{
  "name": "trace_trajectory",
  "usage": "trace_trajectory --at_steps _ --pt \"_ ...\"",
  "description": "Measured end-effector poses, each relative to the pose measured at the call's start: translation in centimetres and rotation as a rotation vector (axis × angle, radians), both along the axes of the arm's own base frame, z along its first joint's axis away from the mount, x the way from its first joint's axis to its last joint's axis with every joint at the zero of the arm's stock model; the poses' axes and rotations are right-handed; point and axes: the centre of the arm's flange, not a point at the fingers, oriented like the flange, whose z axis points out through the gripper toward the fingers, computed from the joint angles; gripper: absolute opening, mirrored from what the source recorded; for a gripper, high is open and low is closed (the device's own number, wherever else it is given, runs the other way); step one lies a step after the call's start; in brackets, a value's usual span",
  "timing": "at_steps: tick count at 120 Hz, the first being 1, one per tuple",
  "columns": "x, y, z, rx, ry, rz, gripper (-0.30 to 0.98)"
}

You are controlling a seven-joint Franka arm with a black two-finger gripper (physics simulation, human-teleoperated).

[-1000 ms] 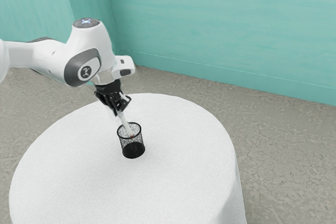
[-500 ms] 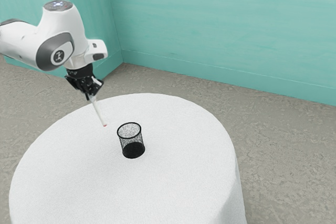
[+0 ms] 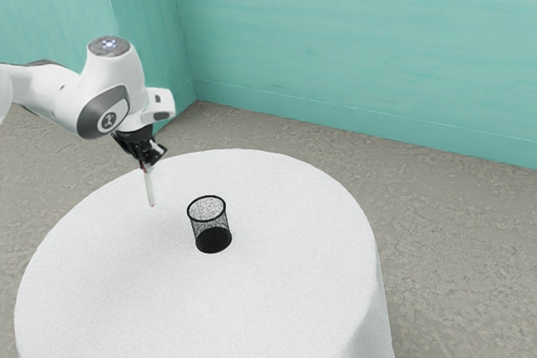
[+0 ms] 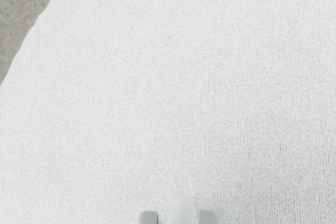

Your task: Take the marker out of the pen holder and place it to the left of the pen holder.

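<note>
At the exterior view's left of the holder, my one arm (image 3: 105, 94) reaches in from the side, its rear part cut off by the frame. It ends in my one gripper (image 3: 149, 155), above the table's far edge and up toward the exterior view's left from the holder. Whether the gripper is clamped on anything or spread, I cannot tell; it is small and dark there, its parts running together.

The one marker (image 3: 149, 189) is just under my gripper, out of the holder and on the exterior view's left of it, well apart from the mesh. It stands nearly upright, with a slight tilt, its lower end nearer the holder than its upper end. I can't make out whether that lower end touches the table or hangs over it. In the wrist view the marker is blurred and partly cut off, only one pale end showing.

Next comes the one holder (image 3: 213, 239), black and upright on the table. I see nothing in it through the mesh, though its base is too dark to read. The one round white table (image 3: 285, 291) spreads around the holder, its near side cut off. Beyond the holder, toward the exterior view's right, lie the gray floor (image 3: 453, 232) and the teal wall (image 3: 352, 48).
</note>
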Motion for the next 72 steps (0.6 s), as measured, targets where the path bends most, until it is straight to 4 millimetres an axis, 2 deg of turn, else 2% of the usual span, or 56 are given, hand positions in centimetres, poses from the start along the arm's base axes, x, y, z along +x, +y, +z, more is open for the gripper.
trace_trajectory --at_steps 9,18,50,72 --pt "0.5 0.5 -0.6 0.012 -0.027 -0.019 -0.09" --pt "0.9 0.2 -0.7 0.019 -0.056 -0.046 -0.09" --pt "2.5 0.0 -3.2 0.017 -0.141 -0.106 -0.09" --pt "2.7 1.0 -4.3 0.014 -0.18 -0.115 -0.08"
